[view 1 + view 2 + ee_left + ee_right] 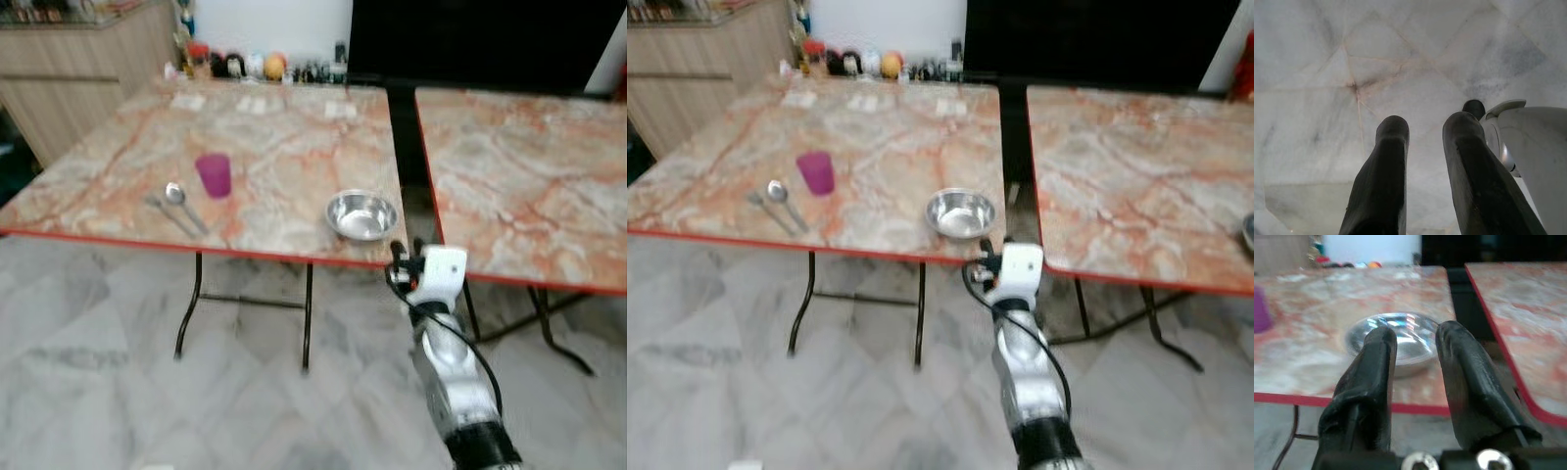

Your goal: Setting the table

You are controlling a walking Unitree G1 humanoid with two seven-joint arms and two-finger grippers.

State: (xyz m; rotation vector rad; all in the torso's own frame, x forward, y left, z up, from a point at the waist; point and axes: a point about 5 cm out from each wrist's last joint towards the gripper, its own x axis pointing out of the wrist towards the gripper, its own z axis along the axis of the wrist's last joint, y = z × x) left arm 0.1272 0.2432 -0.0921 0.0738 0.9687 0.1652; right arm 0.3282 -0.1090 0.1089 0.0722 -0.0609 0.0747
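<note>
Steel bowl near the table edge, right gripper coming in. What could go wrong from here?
1. The steel bowl sits close to the table's red edge; a low nudge from the right gripper could push it rather than grip it.
2. The gripper is well above edge height, so its fingers may pass over the bowl.
3. The views are blurred, so aim may be off.

The floor [98, 333] is pale grey stone with faint lines running across it. A second table [529, 176] stands to the right of the first one, with a dark gap between them. At the far end, a row of small bottles and jars [255, 65] lines up against a white wall [265, 24]. A wooden cabinet [69, 69] stands in the far left corner.
</note>
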